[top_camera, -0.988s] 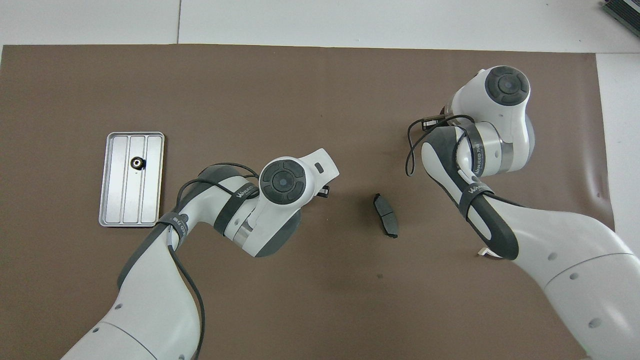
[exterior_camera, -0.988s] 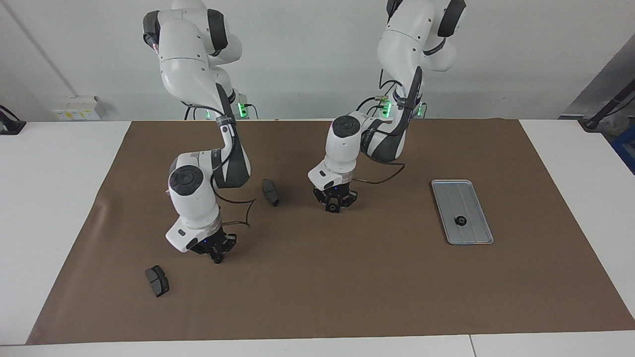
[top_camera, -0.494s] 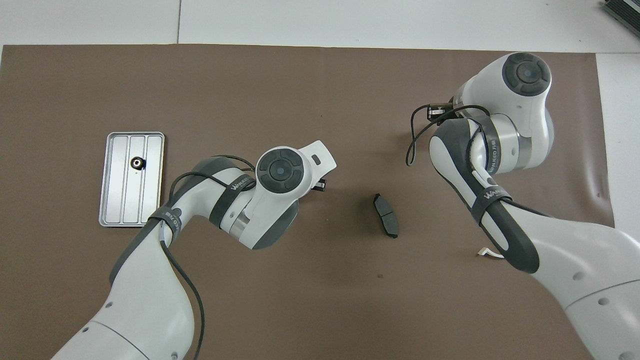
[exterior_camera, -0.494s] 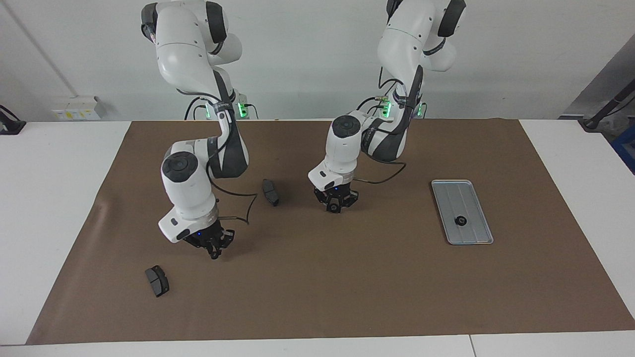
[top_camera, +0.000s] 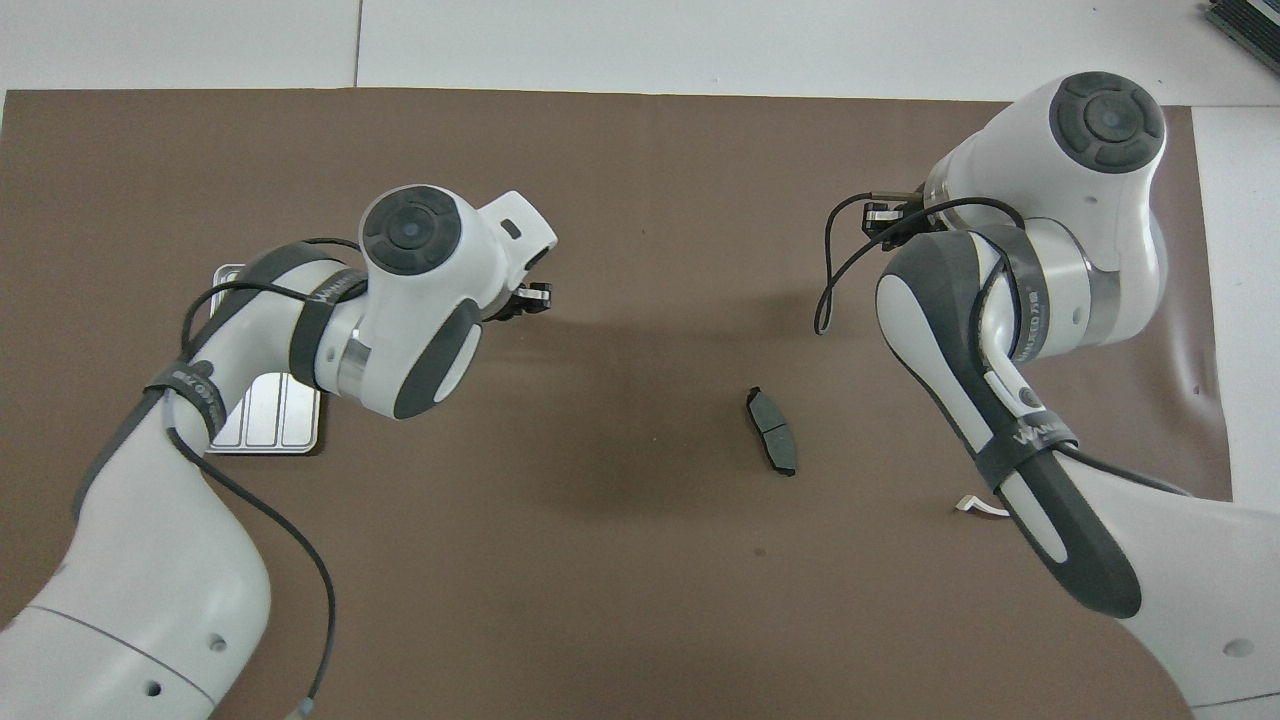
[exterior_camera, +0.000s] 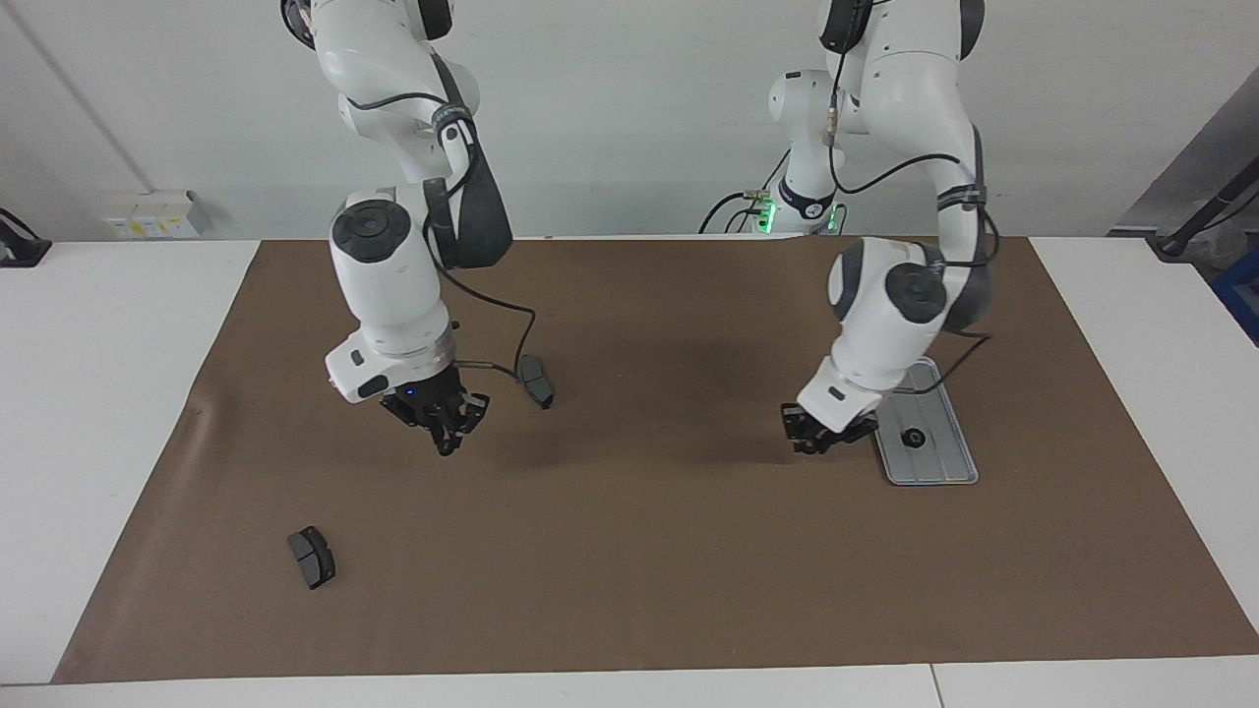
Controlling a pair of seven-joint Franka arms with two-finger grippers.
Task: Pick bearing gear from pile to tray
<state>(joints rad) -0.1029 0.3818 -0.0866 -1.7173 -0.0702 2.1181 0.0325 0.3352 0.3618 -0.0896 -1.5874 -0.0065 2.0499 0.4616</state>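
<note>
Hidden parts: in the overhead view the left arm covers most of the tray [top_camera: 262, 425], leaving only one corner and a strip at the middle left of the frame; the gear is not visible there.
Cut off: both arms' upper links run out of the top of the facing view.
Hard to make out: the part that each tool most likely holds between its fingers.
Tray: a ridged silver-grey tray [exterior_camera: 934, 462] lies on the brown mat [exterior_camera: 639, 551] of the table [exterior_camera: 108, 393], at the middle right of the facing view.
Gear: one small black gear [exterior_camera: 914, 438] rests in the tray, on the half farther from the robots.
Left tool: the left tool [exterior_camera: 818, 440] hangs low over the mat some way off the tray's long edge and the gear.
Right tool: the right tool [exterior_camera: 445, 421] is raised over bare mat at the left centre of the facing view, well apart from the tray.
Other parts: one dark brake pad [exterior_camera: 536, 381] lies near the right tool; a second pad [exterior_camera: 312, 557] lies at the lower left of the facing view.
</note>
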